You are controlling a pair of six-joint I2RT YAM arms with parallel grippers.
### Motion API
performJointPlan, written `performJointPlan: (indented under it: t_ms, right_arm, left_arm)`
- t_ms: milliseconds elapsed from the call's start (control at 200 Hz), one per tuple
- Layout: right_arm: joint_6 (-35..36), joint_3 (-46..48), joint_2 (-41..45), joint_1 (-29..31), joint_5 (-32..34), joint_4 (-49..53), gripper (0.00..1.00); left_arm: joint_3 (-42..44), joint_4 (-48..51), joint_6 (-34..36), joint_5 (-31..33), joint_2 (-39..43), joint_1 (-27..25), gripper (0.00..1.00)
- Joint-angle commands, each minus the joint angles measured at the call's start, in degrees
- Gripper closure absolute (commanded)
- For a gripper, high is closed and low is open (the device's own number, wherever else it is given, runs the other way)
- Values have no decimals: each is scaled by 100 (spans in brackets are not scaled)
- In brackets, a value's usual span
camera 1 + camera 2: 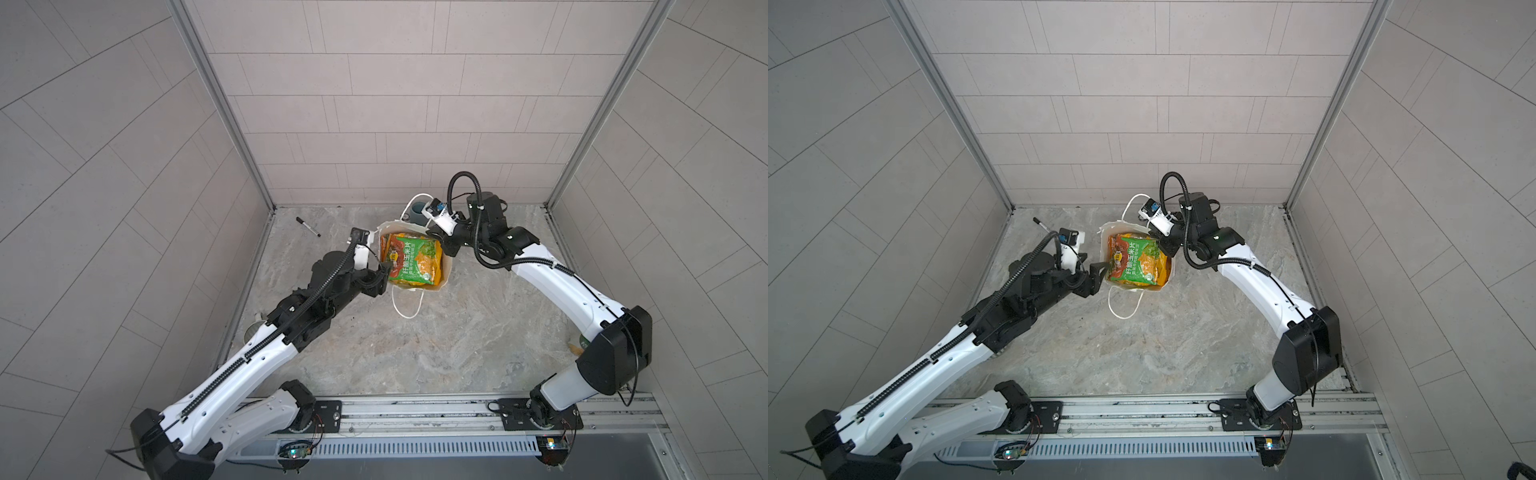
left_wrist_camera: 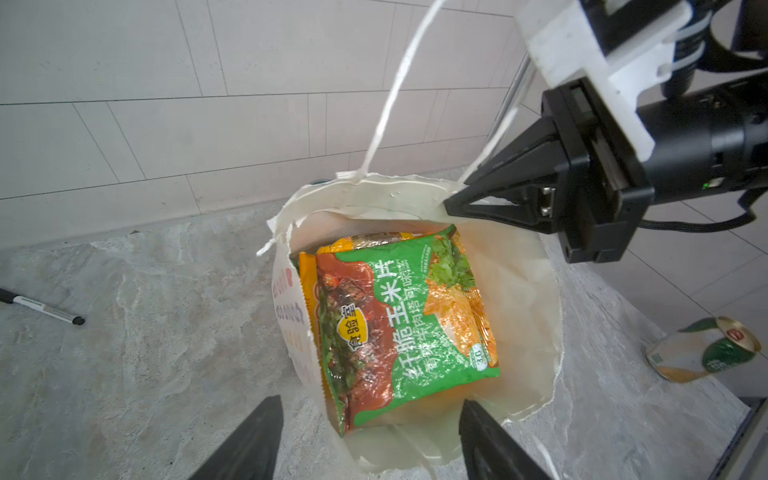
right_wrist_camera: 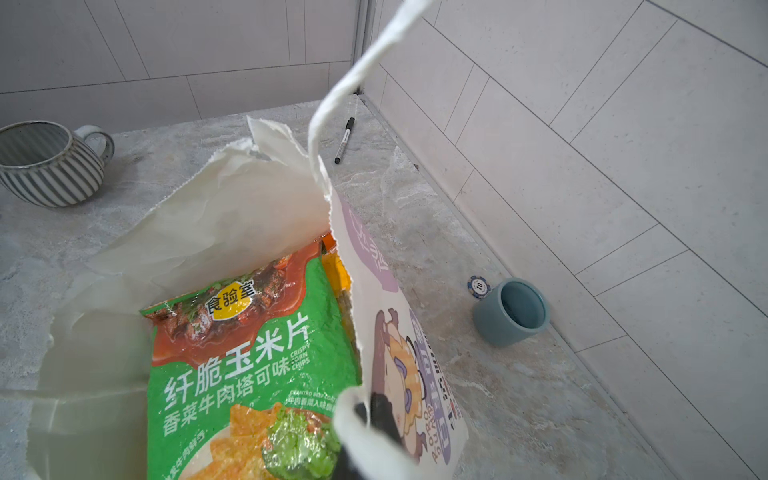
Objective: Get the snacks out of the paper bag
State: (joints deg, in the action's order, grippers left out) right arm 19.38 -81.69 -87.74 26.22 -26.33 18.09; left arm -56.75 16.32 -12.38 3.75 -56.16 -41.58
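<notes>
Reaching for the top snack: the green packet (image 2: 399, 316) lies face-up on an orange packet (image 2: 306, 286) inside the paper bag (image 2: 523, 299), which stands on the table (image 2: 145, 332). The left gripper (image 2: 370, 401) hangs at the bag's mouth, angled down, jaws spread wide, nothing held. Best to go lower and pinch the packet's near edge, not the paper. The right gripper (image 2: 451, 206), reaching in level, is pinched tight on the far rim.

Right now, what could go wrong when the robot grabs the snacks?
The right gripper pinches the ragged rim of the paper bag; a tug might tear it further. The open left gripper could catch the bag's wall along with the green packet, which lies tight against that side.
</notes>
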Motion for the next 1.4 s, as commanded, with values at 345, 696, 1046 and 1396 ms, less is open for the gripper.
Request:
performJointPlan:
  t_ms: [345, 696, 1046, 1396]
  right_arm:
    - [-814, 371, 499, 295, 259, -885, 100]
    - [-872, 535, 538, 292, 244, -1050, 100]
    - [-865, 584, 560, 296, 248, -1079, 100]
    - [-864, 599, 574, 296, 282, -1088, 100]
  left_arm:
    - [-1136, 278, -201, 392, -1734, -1339, 34]
    - [-1110, 125, -383, 692, -2442, -1486, 39]
    - [-1105, 17, -262, 1105, -2541, -1382, 49]
    - [-1513, 210, -194, 896, -3008, -1435, 45]
